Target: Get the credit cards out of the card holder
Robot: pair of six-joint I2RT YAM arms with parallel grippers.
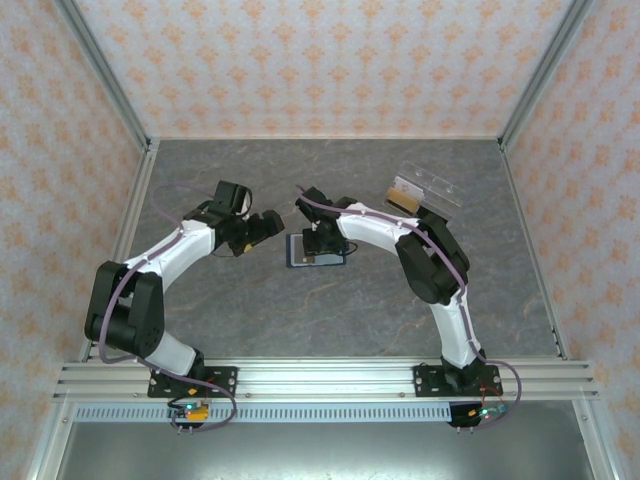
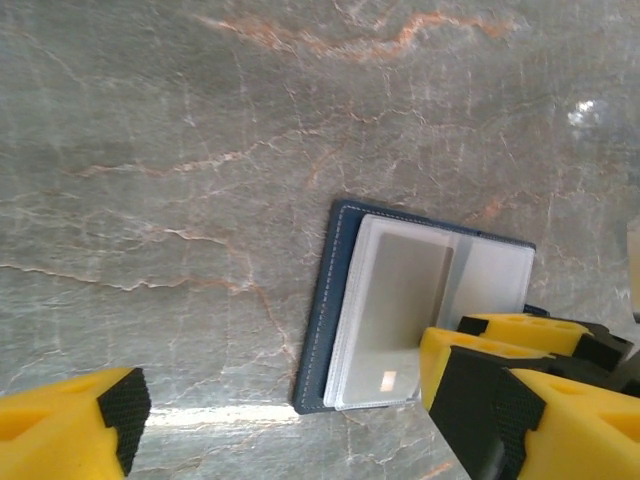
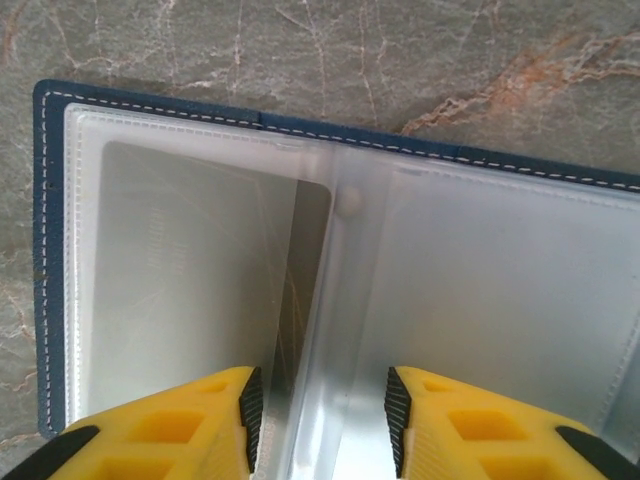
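Observation:
The navy card holder (image 1: 298, 256) lies open on the table, its clear sleeves facing up (image 3: 500, 290). A pale grey credit card (image 3: 190, 280) sits in the left sleeve and shows as well in the left wrist view (image 2: 400, 295). My right gripper (image 1: 322, 243) is down over the holder's middle. Its yellow fingers (image 3: 322, 420) stand a little apart astride a raised sleeve leaf at the fold, and the pads do not pinch it. My left gripper (image 1: 272, 225) hovers open just left of the holder (image 2: 322, 310), with nothing between its fingers (image 2: 285, 410).
A clear plastic box (image 1: 428, 190) with something tan inside stands at the back right, behind the right arm. Grey marbled tabletop (image 1: 240, 320) lies bare in front of the holder. Aluminium frame posts and patterned walls ring the table.

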